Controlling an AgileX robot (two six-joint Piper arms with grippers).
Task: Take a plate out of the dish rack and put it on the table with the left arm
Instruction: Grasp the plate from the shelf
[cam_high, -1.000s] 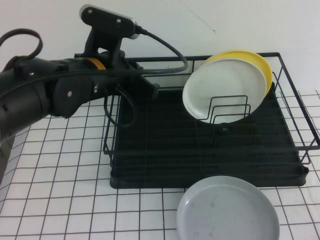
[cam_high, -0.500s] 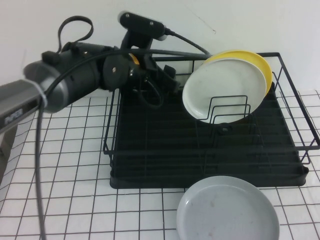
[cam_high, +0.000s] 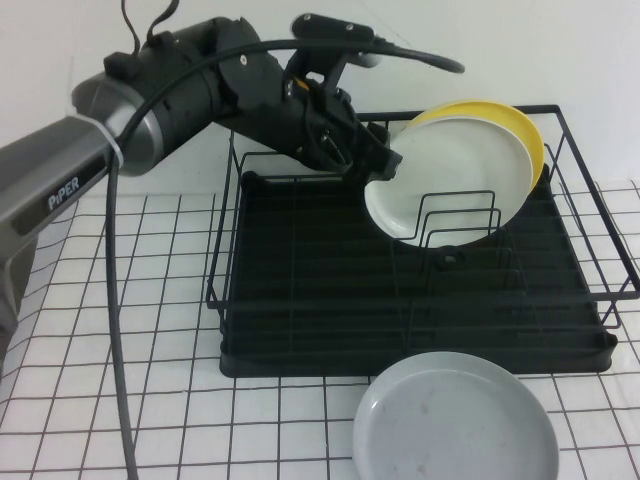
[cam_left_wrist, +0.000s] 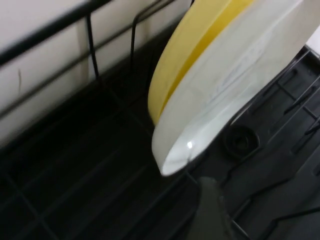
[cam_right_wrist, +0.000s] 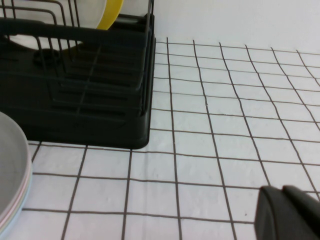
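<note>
Nearest the camera, at about 5 o'clock on the white grid-patterned cloth counter (cam_high: 120, 330), a round light grey plate (cam_high: 456, 422) lies flat, just in front of the large black wire dish rack (cam_high: 330, 300). The right hand (cam_right_wrist: 290, 212) shows only as a dark edge low over the counter, beside the rack's corner; it is closed.

Farther back, toward 1 o'clock in the rack, the round plain white plate (cam_high: 445, 180) stands tilted in the upright wire dividers, with a round yellow plate (cam_high: 520, 125) right behind it. The thick dark grey left arm (cam_high: 180, 90) reaches in from 10 o'clock, and its left hand (cam_high: 383, 163) sits at the white plate's near rim. How wide that hand is open I cannot tell, but it grips nothing yet.

By my reading the task is barely begun: the approach looks about made, while the grip, the lift out and setting down on the counter are not yet done.
</note>
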